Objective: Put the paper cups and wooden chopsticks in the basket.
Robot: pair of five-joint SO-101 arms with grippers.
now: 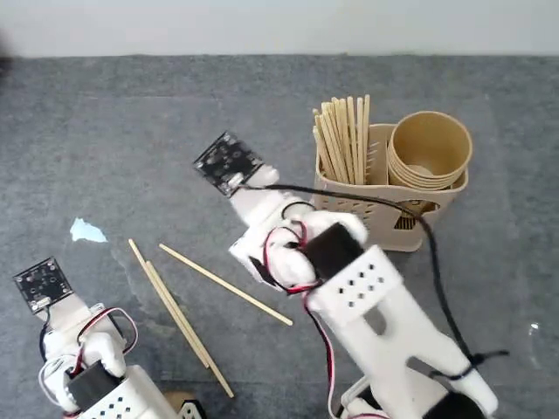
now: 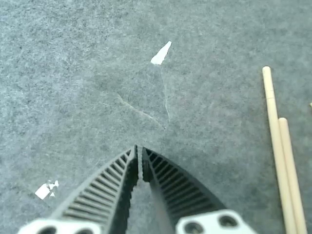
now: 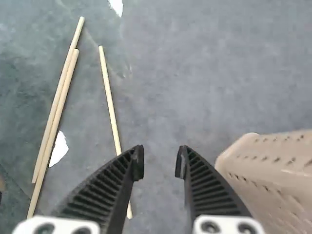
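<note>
A beige basket (image 1: 384,218) stands at the right of the table. It holds a bundle of wooden chopsticks (image 1: 342,140) and a stack of paper cups (image 1: 430,150). Three loose chopsticks lie on the grey mat: a pair (image 1: 179,314) side by side and a single one (image 1: 225,285). My right gripper (image 3: 158,163) hangs open and empty above the mat, between the single chopstick (image 3: 111,112) and the basket corner (image 3: 273,165). My left gripper (image 2: 139,161) is shut on nothing over bare mat, to one side of the pair of chopsticks (image 2: 280,151).
A pale scrap of paper (image 1: 87,231) lies on the mat left of the loose chopsticks. Small white scraps (image 2: 161,53) (image 3: 59,148) lie on the mat near the grippers. A black cable (image 1: 432,262) runs past the basket's front.
</note>
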